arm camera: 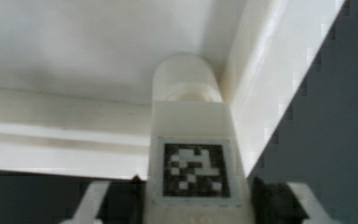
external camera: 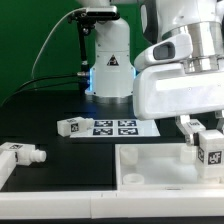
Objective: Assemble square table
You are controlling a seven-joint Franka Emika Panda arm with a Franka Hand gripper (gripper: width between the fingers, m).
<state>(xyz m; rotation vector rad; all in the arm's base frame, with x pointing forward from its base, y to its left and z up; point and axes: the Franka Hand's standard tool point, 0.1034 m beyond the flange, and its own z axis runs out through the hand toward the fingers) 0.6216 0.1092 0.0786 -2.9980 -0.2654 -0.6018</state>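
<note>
Square panel [external camera: 150, 168] is cut off at the frame edge and its corner socket is hidden. Gripper [external camera: 205, 136] is clamped on a tagged white leg [arm camera: 194, 120] at the panel's corner, on the exterior view's right. A spare leg [external camera: 22, 155] lies apart.

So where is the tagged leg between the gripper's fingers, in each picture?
Exterior view: leg at the exterior view's right edge, under the gripper, by the square panel.
Wrist view: leg fills the middle, tag toward the camera.
Shared landmark: the square panel's raised rim behind it.

Lab: robot arm [external camera: 108, 58], tagged marker board [external camera: 116, 127]
</note>
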